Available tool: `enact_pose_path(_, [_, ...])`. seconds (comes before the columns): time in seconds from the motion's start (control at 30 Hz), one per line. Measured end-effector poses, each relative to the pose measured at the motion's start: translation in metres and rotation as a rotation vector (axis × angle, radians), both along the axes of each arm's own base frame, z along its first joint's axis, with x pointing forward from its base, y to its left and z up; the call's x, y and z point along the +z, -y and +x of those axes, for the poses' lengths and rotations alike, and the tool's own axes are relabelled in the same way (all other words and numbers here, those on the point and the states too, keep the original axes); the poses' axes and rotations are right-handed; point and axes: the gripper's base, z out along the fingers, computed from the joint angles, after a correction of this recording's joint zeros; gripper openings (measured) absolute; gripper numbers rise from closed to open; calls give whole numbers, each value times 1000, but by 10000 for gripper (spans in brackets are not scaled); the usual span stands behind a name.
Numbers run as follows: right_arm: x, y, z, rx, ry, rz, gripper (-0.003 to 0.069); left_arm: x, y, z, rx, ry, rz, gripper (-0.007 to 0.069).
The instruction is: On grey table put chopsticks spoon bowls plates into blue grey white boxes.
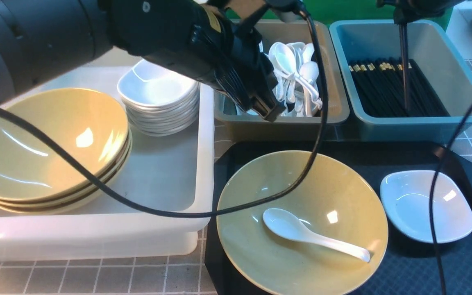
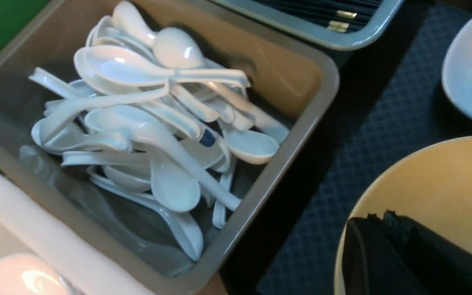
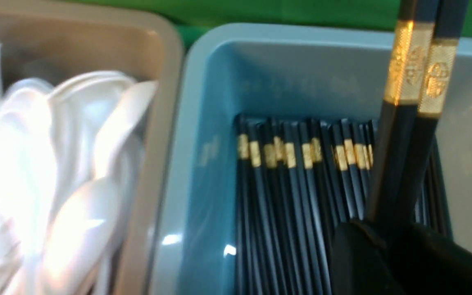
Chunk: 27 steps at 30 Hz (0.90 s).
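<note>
My left gripper [image 1: 266, 110] is shut and empty, hanging over the front edge of the grey box [image 1: 336, 86], which holds many white spoons [image 2: 146, 123]. In the left wrist view its tips [image 2: 377, 216] sit over the rim of the yellow bowl [image 1: 301, 192]. That bowl stands on the black tray and holds one white spoon [image 1: 309, 236]. A white dish [image 1: 426, 205] lies to its right. My right gripper [image 1: 403, 14] is shut on a pair of black chopsticks [image 3: 412, 102], which hang upright into the blue box [image 1: 457, 69] over the laid chopsticks [image 1: 383, 88].
The white box [image 1: 166, 176] on the left holds a stack of yellow bowls [image 1: 47, 147] and a stack of white dishes [image 1: 158, 96]. The black tray [image 1: 408, 270] lies in front of the grey and blue boxes. My left arm's cable [image 1: 137, 205] loops across the white box and bowl.
</note>
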Motion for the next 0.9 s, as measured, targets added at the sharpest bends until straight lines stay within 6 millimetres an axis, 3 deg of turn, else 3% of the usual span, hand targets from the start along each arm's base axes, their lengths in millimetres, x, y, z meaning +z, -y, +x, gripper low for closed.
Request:
enact_pose_path(0.2, [-58,2,16,11,-192,-23,141,-4,-11,3,18,-52,42,-10])
enact_pose_path(0.37, [-61,0,4,63,-335,-32,255,-6,-27,6,60,-108,69,-10])
enact_pose_path(0.4, [-56,-2,-2,114,-387,-34,307,-3,-34,3,70,-136,84,-10])
enact_pose_path(0.5, [-34,-9,-7,209,-339,-21,359,6,-44,-8,75,-143,89,-10])
enact_pose_path(0.57, [4,-28,-24,322,-257,6,385,13,-56,-28,74,-140,85,-10])
enact_pose_path(0.63, [16,-34,-31,350,-234,8,387,15,-62,-39,76,-139,80,-10])
enact_pose_path(0.7, [53,-62,-65,473,-172,-2,388,15,-76,-65,83,-151,54,-10])
enact_pose_path(0.77, [73,-85,-97,578,-152,-25,388,9,-91,-95,90,-169,25,-10])
enact_pose_path(0.83, [82,-107,-133,687,-159,-56,388,3,-102,-117,89,-170,-7,-10])
enact_pose_path(0.9, [80,-119,-159,760,-188,-74,388,-4,-106,-126,92,-178,-26,-10])
